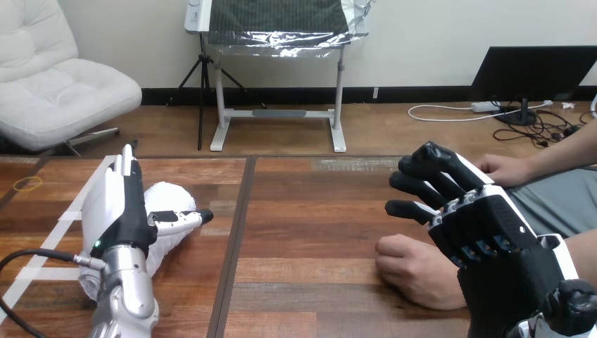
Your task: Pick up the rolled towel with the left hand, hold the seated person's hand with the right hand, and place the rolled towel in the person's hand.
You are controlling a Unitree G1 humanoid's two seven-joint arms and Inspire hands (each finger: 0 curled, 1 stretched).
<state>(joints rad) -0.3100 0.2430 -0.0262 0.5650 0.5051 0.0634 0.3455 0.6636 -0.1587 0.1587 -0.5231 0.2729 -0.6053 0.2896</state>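
Pickup stage: with left hand (116, 211) fingers straight, released against rolled towel (171, 197), and right hand (493, 236) loosely bent, empty, above person's near hand (415, 271), clench around towel next.

White rolled towel (172, 196), brown wooden table (317, 232), black-and-white left hand (123, 211), black right hand (486, 232) with white edging

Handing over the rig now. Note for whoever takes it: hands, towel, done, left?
Left hand: open, fingers straight, set against the rolled towel, thumb across it; no grip yet. Towel lies on the table at the left.
Right hand: open, fingers loosely bent, over the person's nearer hand, which rests on the table at the right; not curled round it, contact unclear.
Done: left hand at the towel; right hand over the person's hand.
Left: grasp and lift towel, hold that hand, put towel in it.
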